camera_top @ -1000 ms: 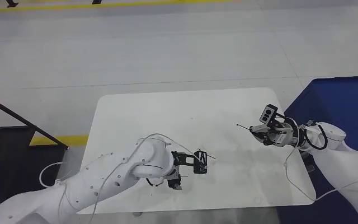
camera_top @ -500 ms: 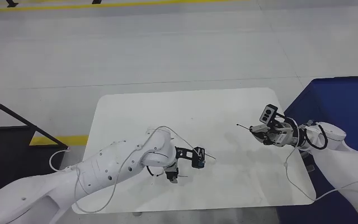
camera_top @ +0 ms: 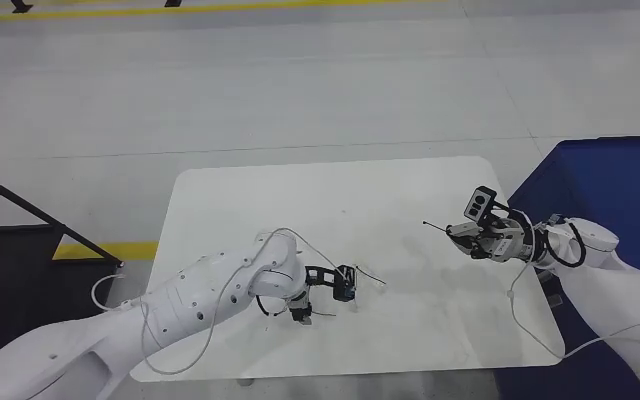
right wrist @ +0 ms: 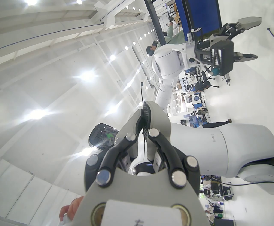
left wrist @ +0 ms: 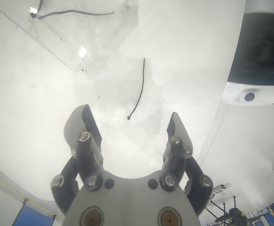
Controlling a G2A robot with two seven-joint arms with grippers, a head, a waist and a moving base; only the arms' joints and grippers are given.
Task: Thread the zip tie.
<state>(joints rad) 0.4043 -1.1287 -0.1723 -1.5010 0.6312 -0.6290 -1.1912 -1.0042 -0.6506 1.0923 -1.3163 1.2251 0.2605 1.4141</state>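
Note:
A thin black zip tie [camera_top: 372, 277] lies loose on the white table [camera_top: 300, 200], just off the tips of my left gripper [camera_top: 349, 284]. In the left wrist view that zip tie [left wrist: 140, 89] lies flat, its small head end close to my open left gripper [left wrist: 130, 111], with nothing between the fingers. At the table's right side my right gripper [camera_top: 453, 231] is shut on a second zip tie [camera_top: 435, 227], whose free end points toward the table's middle. The right wrist view has the right gripper [right wrist: 145, 107] clamped on this held zip tie [right wrist: 142, 92], which sticks out straight past the fingertips.
A clear plastic box [left wrist: 90, 42] with another black tie [left wrist: 75, 14] inside stands beyond the loose zip tie. A blue surface [camera_top: 590, 180] borders the table's right edge. The table's far half is bare.
My left gripper has come down a little toward the loose zip tie. The right arm and its held zip tie have stayed put.

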